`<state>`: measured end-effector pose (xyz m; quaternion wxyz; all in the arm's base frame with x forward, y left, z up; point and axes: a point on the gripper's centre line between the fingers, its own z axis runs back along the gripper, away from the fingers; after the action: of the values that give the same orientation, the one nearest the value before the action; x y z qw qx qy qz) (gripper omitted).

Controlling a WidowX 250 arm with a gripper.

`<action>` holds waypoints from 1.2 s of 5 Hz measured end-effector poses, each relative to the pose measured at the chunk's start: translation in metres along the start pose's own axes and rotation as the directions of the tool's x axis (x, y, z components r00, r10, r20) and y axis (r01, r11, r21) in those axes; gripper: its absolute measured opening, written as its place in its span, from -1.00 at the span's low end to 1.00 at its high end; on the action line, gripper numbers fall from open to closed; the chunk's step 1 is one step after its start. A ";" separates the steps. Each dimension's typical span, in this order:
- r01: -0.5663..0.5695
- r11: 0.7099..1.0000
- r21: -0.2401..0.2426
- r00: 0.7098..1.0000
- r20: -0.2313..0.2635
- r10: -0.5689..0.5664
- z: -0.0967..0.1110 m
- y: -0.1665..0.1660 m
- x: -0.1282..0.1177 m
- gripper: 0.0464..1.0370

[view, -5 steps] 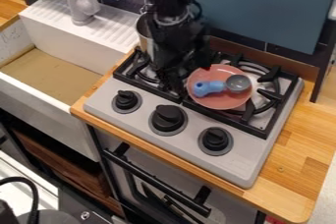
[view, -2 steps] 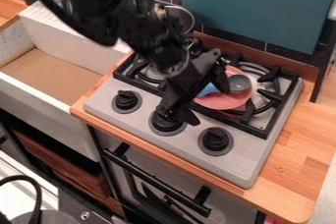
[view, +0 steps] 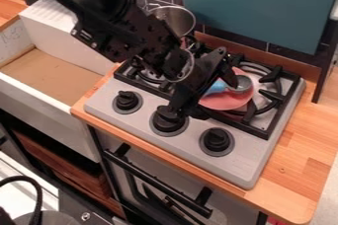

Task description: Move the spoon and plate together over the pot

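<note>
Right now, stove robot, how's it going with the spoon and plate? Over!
Gripper open, at plate. Spoon lying on plate, over right burner grate. Black arm partly hiding metal pot; clear path, can't tell.

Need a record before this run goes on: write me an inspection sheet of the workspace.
Surface: grey stove top set in a wooden counter, black knobs along its front.
Plate: pink plate on the right burner, partly hidden by the gripper.
Spoon: blue-handled spoon lying on the plate, grey bowl to the right.
Pot: metal pot at the back left, apart from the plate.
Clutter: dark grey item cut off at the lower left; cannot tell what.
Gripper: open, over the plate's left side.
Cables: black cable looping at the lower left.
Surroundings: sink left, blue panel behind.
</note>
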<state>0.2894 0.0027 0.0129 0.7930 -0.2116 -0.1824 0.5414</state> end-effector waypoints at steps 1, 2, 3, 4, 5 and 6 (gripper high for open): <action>-0.016 1.000 0.013 1.000 0.021 0.015 -0.007 -0.002 0.004 0.92; -0.016 1.000 0.016 0.999 0.044 0.015 -0.007 -0.002 0.008 0.92; 0.004 1.000 0.027 0.998 0.058 -0.006 -0.013 0.004 0.008 0.92; 0.029 0.999 0.039 0.999 0.018 -0.030 -0.012 0.017 0.002 0.92; 0.046 0.999 0.028 0.999 0.025 -0.047 -0.012 0.019 0.003 0.92; 0.040 0.999 0.024 0.998 0.043 -0.041 -0.015 0.019 0.004 0.92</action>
<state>0.2841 0.0102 -0.0098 0.8020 -0.1867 -0.1977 0.5318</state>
